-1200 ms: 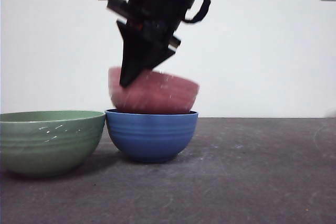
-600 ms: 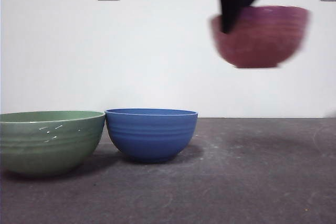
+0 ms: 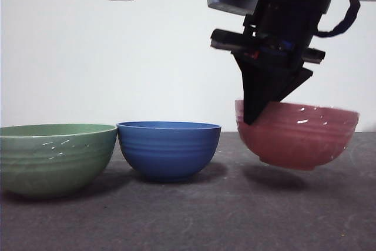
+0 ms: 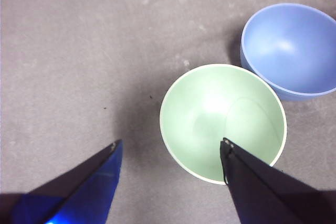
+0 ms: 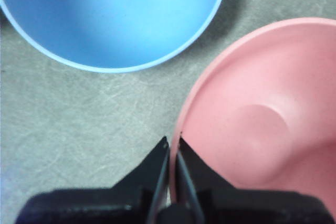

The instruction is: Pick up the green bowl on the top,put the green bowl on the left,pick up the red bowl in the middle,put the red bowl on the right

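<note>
The red bowl (image 3: 296,135) is held off the table by its rim.
The right gripper (image 5: 173,148) is clamped there; the left gripper (image 4: 169,150) is spread wide above the green bowl (image 4: 223,121), partly hidden.

The left gripper (image 4: 170,150) hangs above the grey table (image 4: 79,51) with its two jaws spread wide apart and nothing between them; one jaw tip overlaps the inside of the green bowl (image 4: 223,121), the other stands over bare table; the blue bowl (image 4: 291,51) sits just beside the green bowl, their rims nearly touching; both bowls stand upright.
</note>
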